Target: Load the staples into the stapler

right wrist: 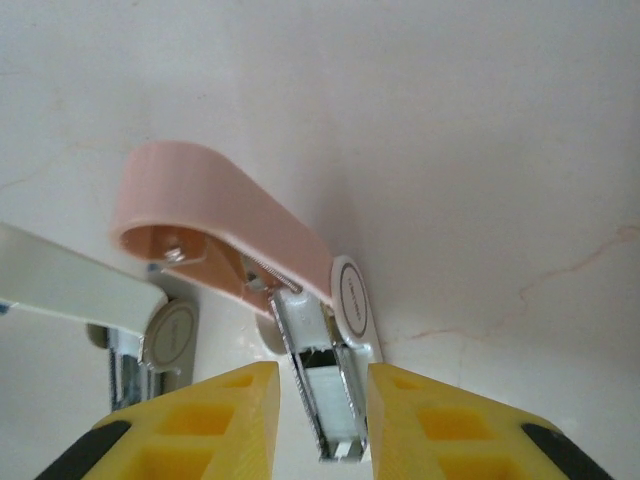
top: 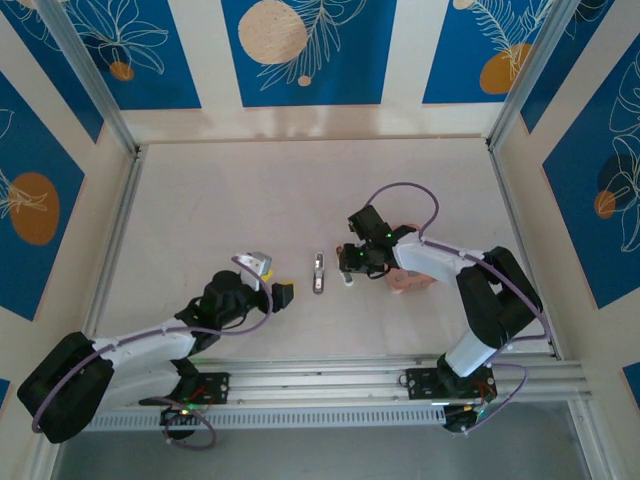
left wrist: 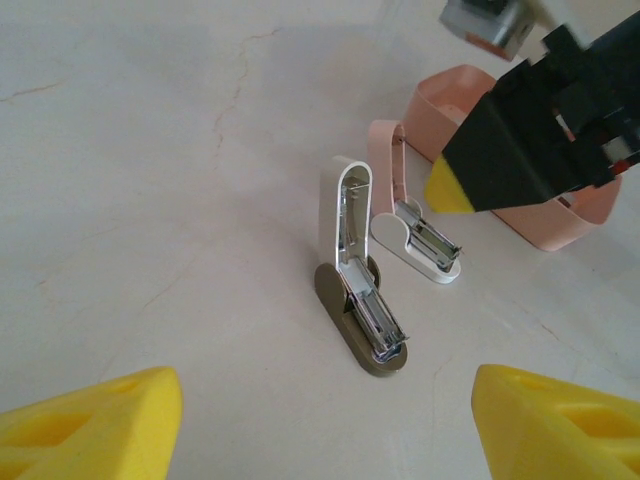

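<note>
Stapler with the white lid (top: 318, 273) is lying mid-table, lid raised, just beyond the left gripper (top: 272, 278), whose yellow-tipped fingers are standing wide apart. Beside it, the pink-lidded stapler (right wrist: 230, 215) is sitting open, its metal magazine lying between the narrowly parted fingers of the right gripper (right wrist: 322, 400); contact cannot be determined. The salmon tray (left wrist: 540, 225) is resting just to the right. The table (top: 250, 190) is showing pale cream stone with faint veins, and blue leaf-patterned wall panels (top: 300, 50) are enclosing it. Round labels (right wrist: 352, 295), seen from the right wrist, are carrying print too small to read.
</note>
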You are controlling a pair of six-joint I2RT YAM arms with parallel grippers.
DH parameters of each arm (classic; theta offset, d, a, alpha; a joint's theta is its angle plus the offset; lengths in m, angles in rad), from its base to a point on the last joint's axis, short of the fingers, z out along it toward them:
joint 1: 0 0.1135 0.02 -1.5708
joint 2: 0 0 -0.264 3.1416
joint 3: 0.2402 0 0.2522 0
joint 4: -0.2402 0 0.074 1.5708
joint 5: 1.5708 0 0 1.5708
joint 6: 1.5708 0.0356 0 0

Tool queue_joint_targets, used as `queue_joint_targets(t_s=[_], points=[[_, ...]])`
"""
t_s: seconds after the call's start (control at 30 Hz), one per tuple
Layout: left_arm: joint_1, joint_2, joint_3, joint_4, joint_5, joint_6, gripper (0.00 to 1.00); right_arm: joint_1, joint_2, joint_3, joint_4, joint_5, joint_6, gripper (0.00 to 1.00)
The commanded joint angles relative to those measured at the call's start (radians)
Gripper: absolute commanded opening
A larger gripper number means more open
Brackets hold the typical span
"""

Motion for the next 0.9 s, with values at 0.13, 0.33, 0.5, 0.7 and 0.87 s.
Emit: queue_joint_targets(t_s=[0.13,0.33,0.5,0.7,0.87], points=[[0.009,-0.020,0.023,-0.017,-0.002,0.020,0.76,-0.004,0.046,-0.003,-0.001,-0.016,-0.012,0.27],[0.008,-0.018,0.023,-0.021,0.000,0.018,0.76,0.005,0.035,-0.043,-0.002,-0.007,0.003,0.24],[0.009,-0.026,0.021,-0.027,-0.001,0.017,0.76,0.014,0.027,-0.067,-0.004,0.001,0.013,0.23],[0.008,-0.038,0.022,-0.050,0.001,0.012,0.76,0.024,0.001,-0.076,-0.011,0.009,0.018,0.23],[0.009,-0.060,0.025,-0.083,-0.003,0.005,0.76,0.032,-0.066,-0.060,-0.005,0.021,0.013,0.28]])
